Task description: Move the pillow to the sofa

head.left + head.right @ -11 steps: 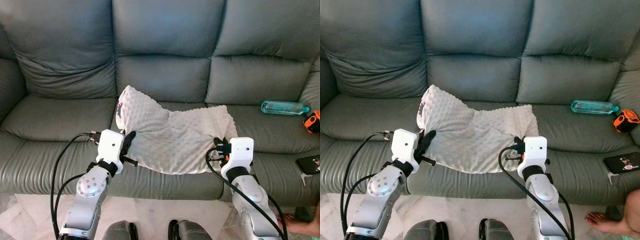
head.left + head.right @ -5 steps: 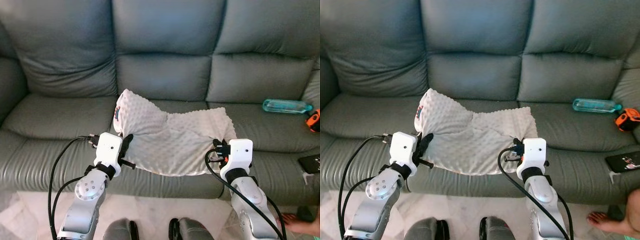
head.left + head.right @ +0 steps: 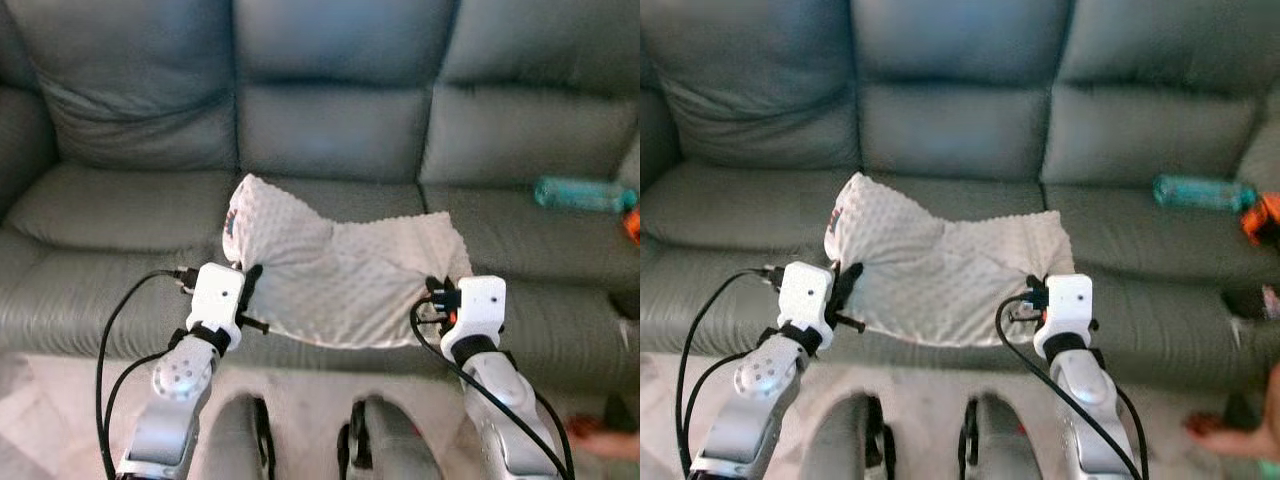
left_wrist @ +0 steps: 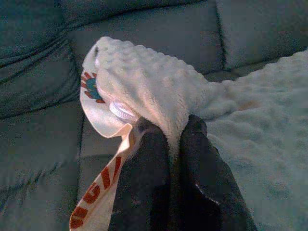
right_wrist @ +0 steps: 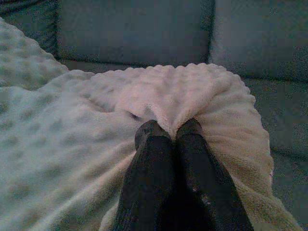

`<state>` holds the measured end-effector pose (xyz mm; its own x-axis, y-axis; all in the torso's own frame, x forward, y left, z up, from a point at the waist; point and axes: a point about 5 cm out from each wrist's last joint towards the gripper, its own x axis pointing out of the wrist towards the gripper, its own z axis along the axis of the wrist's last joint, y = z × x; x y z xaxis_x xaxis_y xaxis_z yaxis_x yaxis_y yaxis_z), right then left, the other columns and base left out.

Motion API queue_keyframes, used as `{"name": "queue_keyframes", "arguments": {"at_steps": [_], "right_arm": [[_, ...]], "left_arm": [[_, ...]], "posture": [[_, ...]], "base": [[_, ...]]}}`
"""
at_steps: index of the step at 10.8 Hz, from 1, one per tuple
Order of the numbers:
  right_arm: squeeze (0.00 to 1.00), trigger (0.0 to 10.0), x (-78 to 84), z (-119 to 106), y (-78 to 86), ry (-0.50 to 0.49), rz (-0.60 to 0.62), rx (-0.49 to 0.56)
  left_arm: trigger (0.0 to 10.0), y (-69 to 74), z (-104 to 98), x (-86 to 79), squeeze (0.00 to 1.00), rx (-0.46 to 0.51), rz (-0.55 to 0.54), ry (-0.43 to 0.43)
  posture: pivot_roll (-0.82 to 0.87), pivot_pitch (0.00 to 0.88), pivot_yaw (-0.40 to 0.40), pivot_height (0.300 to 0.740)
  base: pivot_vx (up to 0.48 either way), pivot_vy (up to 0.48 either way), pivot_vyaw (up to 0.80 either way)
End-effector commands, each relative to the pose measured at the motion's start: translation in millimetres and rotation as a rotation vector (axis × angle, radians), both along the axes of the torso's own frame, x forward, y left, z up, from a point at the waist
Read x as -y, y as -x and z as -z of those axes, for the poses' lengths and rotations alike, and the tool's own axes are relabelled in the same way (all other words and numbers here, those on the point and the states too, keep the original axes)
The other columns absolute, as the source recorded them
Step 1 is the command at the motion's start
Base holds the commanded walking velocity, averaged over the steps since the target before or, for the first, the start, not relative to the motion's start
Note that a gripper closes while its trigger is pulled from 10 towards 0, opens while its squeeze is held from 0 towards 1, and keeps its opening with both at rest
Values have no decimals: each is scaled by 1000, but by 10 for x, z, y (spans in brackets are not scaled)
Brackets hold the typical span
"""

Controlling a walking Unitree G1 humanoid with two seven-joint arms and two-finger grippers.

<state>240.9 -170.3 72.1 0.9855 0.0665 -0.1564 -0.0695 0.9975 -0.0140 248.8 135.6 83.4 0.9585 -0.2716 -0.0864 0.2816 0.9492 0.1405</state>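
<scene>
The pillow (image 3: 345, 280) sags lengthwise between the left end effector (image 3: 250, 290) and right end effector (image 3: 437, 296), each clamped on a near corner, its body held in the air above the sofa (image 3: 120, 215) seat's front edge.

I see a grey-green leather sofa (image 3: 330, 120) spanning the full width of the head views. It has three back cushions and three seat cushions, divided by vertical seams. The left back cushion is creased and sagging. The leather shows a soft sheen under even, diffuse light. Below the sofa front lies a pale, marble-patterned floor (image 3: 60, 420). Both head views are slightly blurred. In the wrist views I read the sofa as darker and bluish.
</scene>
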Motion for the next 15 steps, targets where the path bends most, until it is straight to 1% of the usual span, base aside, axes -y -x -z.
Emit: {"name": "queue_keyframes", "arguments": {"at_steps": [1, 4, 7, 10, 12, 15], "right_arm": [[0, 10000, -5, -21, -8, 2, -1, 16], [0, 10000, 7, -11, -6, 4, 4, 14], [0, 10000, 11, -15, -10, 5, 3, 17], [0, 10000, 14, -30, -27, 10, -3, 23], [0, 10000, 0, -86, -59, 41, -30, 55], [0, 10000, 6, -96, -64, 42, -29, 59]], "left_arm": [[10000, -7, -36, -8, 0, 30, -6, -9], [10000, -3, -41, 37, 0, 1, 35, 45], [10000, -8, -49, 51, 0, 12, 47, 50], [10000, -9, -50, 66, 0, 12, 50, 63], [10000, -14, -48, 75, 0, 8, 52, 66], [10000, -20, -47, 86, 0, 9, 55, 67]], "posture": [[-23, 117, -9, 627], [-26, 116, -6, 627], [-29, 117, -8, 627], [-32, 116, -10, 627], [-33, 117, -9, 627], [-37, 118, -7, 627]], "base": [[0, 0, 0], [0, 0, 0], [0, 0, 0], [255, 0, 0], [283, 0, 0], [299, 0, 535]]}}
